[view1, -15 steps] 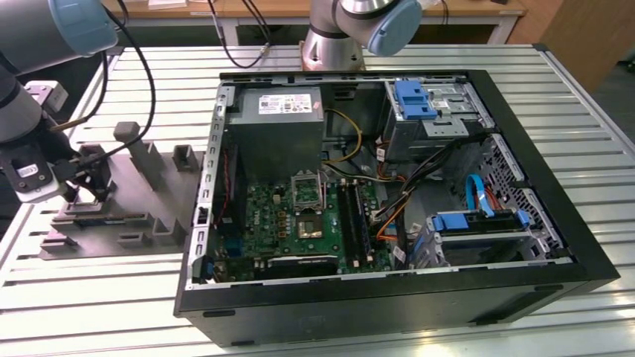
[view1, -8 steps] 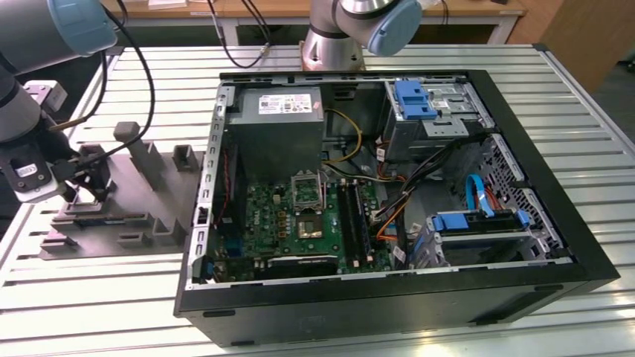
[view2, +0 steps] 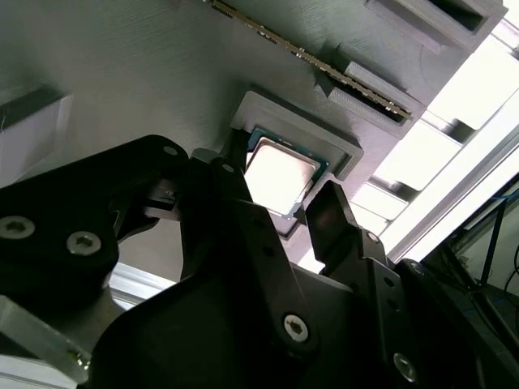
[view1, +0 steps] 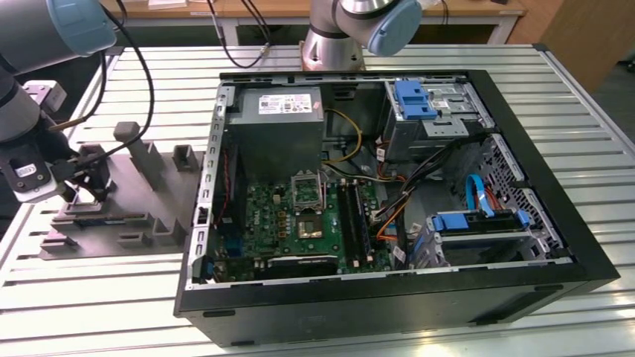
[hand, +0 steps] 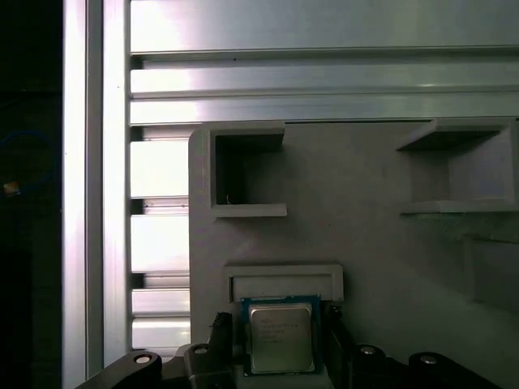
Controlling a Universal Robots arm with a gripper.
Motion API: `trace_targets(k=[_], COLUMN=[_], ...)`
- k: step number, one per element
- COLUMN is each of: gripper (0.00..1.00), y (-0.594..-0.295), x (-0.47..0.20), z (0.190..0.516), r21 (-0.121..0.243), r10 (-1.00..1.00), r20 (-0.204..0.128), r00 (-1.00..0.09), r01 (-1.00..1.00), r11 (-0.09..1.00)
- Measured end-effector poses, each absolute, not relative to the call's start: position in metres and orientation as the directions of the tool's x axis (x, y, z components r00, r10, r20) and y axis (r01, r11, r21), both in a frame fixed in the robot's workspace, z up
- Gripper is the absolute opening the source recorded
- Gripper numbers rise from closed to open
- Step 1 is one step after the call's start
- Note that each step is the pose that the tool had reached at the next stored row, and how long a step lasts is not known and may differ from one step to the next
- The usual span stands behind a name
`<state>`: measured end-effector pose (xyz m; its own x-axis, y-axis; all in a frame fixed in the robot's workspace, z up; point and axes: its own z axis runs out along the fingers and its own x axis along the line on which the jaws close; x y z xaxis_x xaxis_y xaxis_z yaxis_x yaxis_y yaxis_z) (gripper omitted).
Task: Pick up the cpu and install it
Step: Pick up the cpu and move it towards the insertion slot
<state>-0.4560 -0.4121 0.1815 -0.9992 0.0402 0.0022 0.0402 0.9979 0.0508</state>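
The cpu (hand: pixel 280 336) lies flat, pale metal top up, in a shallow square pocket of the grey tray (hand: pixel 365 243). In both wrist views it sits level inside the pocket's raised lip, and in the second wrist view its lid (view2: pixel 280 172) catches a bright glare. My jaws are apart, one on each side of the chip. I see a sliver of tray between each and the chip's edge, so I judge that I am straddling it, not gripping it.

I expect it to be very light and quite stiff, so weight is no worry. The lid looks smooth and shiny and would likely slide under a loose pinch. Its underside, which I cannot see, is probably the delicate face, and the thin darker rim is likely easy to chip. The place to take it is by two opposite edges, square on, low enough to catch the rim and not only the lid, with modest force and the chip kept level. The pocket's lip leaves little room beside it, so a skewed approach could jam it.

In the exterior view the tray (view1: pixel 129 223) rests on the slatted worktop (view1: pixel 100 297), to the left of the open case (view1: pixel 555 245), where the socket (view1: pixel 305 186) sits on the board, well apart from me.
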Motion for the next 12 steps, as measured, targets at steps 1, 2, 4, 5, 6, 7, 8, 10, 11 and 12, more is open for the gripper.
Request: trace_targets(k=[1,2,4,5,6,7,8,10,11,12], gripper=[0.56,0.56,0.56,0.56,0.56,0.56,0.55,0.48,0.48,0.48], y=[-0.4121,-0.4121,-0.4121,-0.4121,-0.4121,-0.4121,-0.4121,-0.4121,-0.4121,-0.4121], x=[-0.4560,-0.4561,-0.4561,-0.4561,-0.4561,-0.4561,-0.4561,-0.4561,-0.4561,-0.4561], z=[0.1815,0.1815,0.1816,0.1815,0.1815,0.1815,0.1815,0.1818,0.1821,0.1824], r21=[0.051,0.051,0.051,0.051,0.051,0.051,0.051,0.051,0.051,0.051], r10=[0.040,0.040,0.040,0.040,0.040,0.040,0.040,0.040,0.040,0.040], r20=[0.002,0.002,0.002,0.002,0.002,0.002,0.002,0.002,0.002,0.002], r00=[-0.999,-0.999,-0.999,-0.999,-0.999,-0.999,-0.999,-0.999,-0.999,-0.999], r01=[0.040,0.040,0.040,0.040,0.040,0.040,0.040,0.040,0.040,0.040], r11=[0.998,0.998,0.998,0.998,0.998,0.998,0.998,0.998,0.998,0.998])
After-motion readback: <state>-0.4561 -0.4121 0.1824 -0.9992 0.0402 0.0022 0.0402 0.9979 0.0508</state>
